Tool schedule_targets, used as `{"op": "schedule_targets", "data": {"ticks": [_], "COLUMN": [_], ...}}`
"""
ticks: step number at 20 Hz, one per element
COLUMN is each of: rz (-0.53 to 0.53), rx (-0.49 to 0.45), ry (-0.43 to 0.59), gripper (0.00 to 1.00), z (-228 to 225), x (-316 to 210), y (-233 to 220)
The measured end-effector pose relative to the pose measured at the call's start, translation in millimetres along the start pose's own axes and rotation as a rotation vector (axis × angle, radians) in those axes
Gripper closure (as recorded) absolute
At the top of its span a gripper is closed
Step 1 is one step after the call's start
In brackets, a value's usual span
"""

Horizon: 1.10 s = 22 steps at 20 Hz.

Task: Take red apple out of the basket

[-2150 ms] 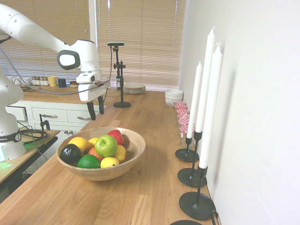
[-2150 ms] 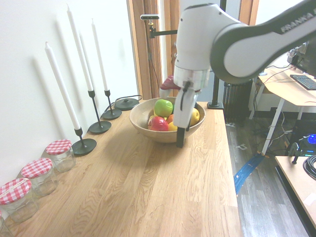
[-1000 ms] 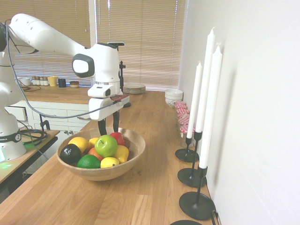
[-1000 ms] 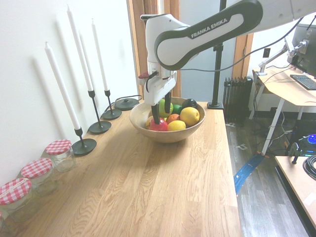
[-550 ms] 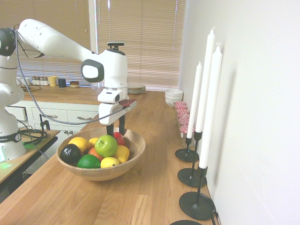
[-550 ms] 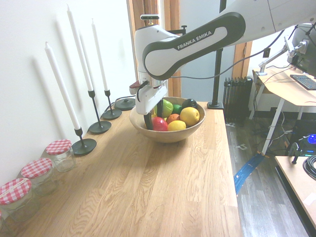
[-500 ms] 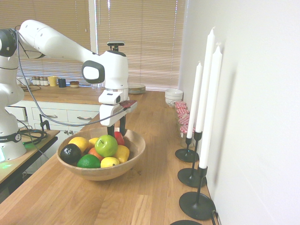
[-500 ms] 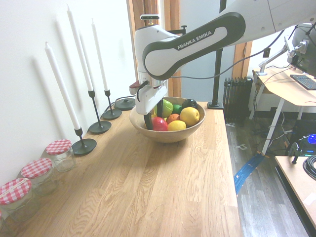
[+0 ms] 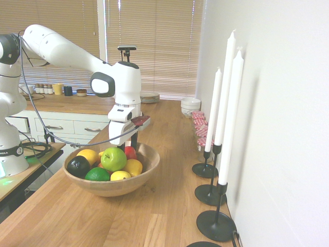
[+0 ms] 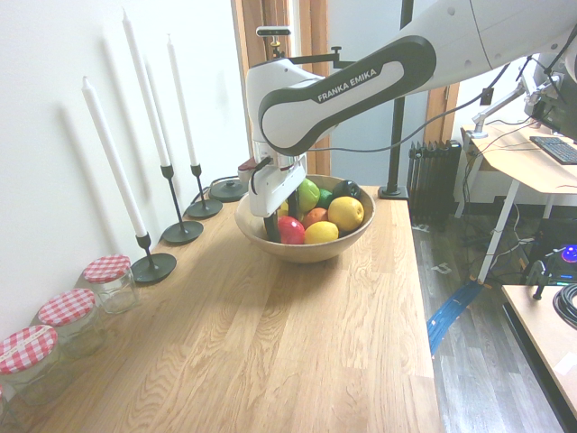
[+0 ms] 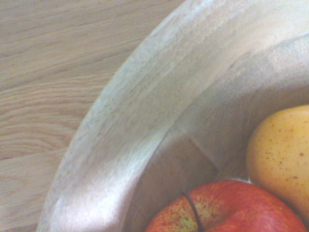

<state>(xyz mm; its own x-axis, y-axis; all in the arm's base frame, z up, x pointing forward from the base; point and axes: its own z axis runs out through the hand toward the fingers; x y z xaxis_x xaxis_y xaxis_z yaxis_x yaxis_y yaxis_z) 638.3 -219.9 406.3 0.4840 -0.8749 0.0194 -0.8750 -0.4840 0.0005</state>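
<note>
**Gripper down inside the basket at the red apple**

Lowered into the wooden basket (image 9: 146, 170), at the side nearest the window blinds: the gripper (image 9: 128, 147), fingers spread apart, one dark finger (image 10: 270, 227) showing just beside the red apple (image 10: 290, 229) in the second exterior view. Not clamped on anything that can be seen; contact with the fruit cannot be told.

Red apple inside the basket, near the rim, mostly hidden behind the green apple (image 9: 113, 158) in the first exterior view, only a red sliver visible under the wrist. In the wrist view, close up: stem and red-yellow skin, next to a speckled yellow fruit (image 11: 282, 154), with the basket's inner wall curving past.

Also heaped in the basket: a lemon (image 10: 345, 213), a lime (image 9: 96, 174), a dark avocado-like fruit (image 9: 78, 165), an orange fruit (image 10: 314, 216).

Basket resting on a light oak countertop (image 10: 270, 343). Along the wall: three black candlesticks with tall white candles (image 9: 224, 105), then glass jars with red checked lids (image 10: 109, 281). Farther down the counter, a stack of white bowls (image 9: 190, 106) and plates (image 9: 147, 96).
</note>
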Motion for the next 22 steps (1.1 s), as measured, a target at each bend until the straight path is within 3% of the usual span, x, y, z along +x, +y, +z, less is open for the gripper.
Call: {"op": "schedule_targets", "data": {"ticks": [10, 18, 22], "rz": [0.016, -0.045, -0.095], "rx": [0.033, 0.12, 0.139], "ry": [-0.003, 0.039, 0.048], "gripper": [1.0, 1.0, 1.0], "z": [-12, -115, -136], "x": [2, -41, -90], "y": [2, -29, -63]}}
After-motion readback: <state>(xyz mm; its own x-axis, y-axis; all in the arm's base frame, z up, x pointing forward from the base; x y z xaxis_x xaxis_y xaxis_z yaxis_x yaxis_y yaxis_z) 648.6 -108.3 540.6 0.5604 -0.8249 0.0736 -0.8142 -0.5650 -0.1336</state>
